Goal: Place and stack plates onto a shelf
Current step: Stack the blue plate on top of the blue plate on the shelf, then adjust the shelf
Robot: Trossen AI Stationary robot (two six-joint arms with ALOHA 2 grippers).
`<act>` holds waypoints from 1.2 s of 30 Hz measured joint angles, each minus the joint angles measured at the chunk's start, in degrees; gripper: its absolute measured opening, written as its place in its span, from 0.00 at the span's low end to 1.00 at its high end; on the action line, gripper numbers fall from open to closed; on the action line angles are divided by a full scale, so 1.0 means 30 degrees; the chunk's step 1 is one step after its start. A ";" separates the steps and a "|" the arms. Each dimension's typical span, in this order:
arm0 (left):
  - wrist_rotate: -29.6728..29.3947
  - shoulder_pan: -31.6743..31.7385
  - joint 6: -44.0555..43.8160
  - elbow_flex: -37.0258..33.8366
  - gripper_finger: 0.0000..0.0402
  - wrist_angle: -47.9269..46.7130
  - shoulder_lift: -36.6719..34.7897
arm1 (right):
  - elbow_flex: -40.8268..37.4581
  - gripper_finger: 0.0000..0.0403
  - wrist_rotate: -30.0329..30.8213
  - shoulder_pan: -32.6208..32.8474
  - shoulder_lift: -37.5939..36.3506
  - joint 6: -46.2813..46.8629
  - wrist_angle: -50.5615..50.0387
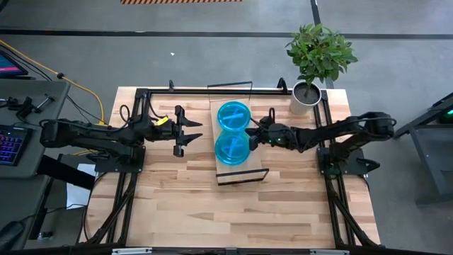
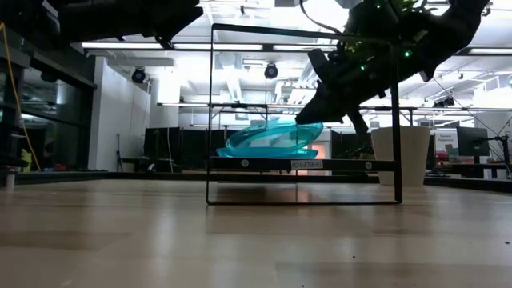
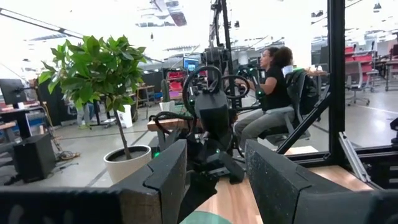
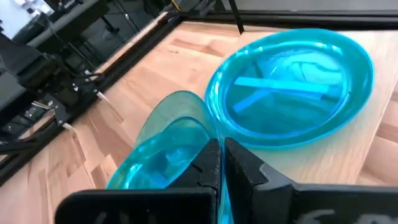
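Two cyan plate stacks sit on the shelf (image 1: 241,159), a light-wood board with black end frames lying mid-counter (image 1: 212,205). Far plate stack (image 1: 233,113) lies flat near the shelf's far end; near plate (image 1: 231,147) sits just beside it, rims touching or overlapping in the high view. How many plates each stack holds cannot be told.

Right tool (image 1: 252,138) is at the near plate's right rim, fingers pressed together on the rim. Right wrist view: fingertips (image 4: 211,163) closed with almost no gap, pinching the plate edge (image 4: 171,146), which tilts up from the board. The far plate (image 4: 292,87) lies flat, lighter cross mark visible inside. Low view: right tool (image 2: 320,112) comes down from above onto the raised rim of the cyan plates (image 2: 268,140), which sit above the shelf board (image 2: 304,164).

Left tool (image 1: 185,131) hovers over the counter left of the shelf, apart from the plates, fingers spread. Left wrist view shows a wide gap between its fingers (image 3: 171,171).

Small white label on the shelf's front edge (image 2: 306,164), text too small to read. Potted plant (image 1: 316,57) at the counter's far right corner. Seated person (image 3: 270,81) in the room beyond.
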 joint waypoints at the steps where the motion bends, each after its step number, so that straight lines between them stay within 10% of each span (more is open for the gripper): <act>1: 0.0000 0.0000 -0.0015 0.0000 0.38 0.0000 0.0000 | 0.0000 0.00 -0.0007 0.0000 0.0072 0.0000 -0.0030; 12: 0.0000 0.0000 -0.0021 0.0000 0.38 -0.0124 0.0000 | 0.0000 0.02 -0.0895 0.0015 0.0922 0.0081 0.0453; 26: 0.0000 0.0007 -0.0015 0.0000 0.38 -0.0513 0.0000 | 0.0007 0.40 -0.1348 -0.0088 -0.0799 -0.2734 0.0165; 36: -0.0007 0.0007 -0.0338 0.0000 0.38 -0.0816 0.0007 | 0.0007 0.40 -0.3176 0.1196 -0.6218 -0.3082 -0.8526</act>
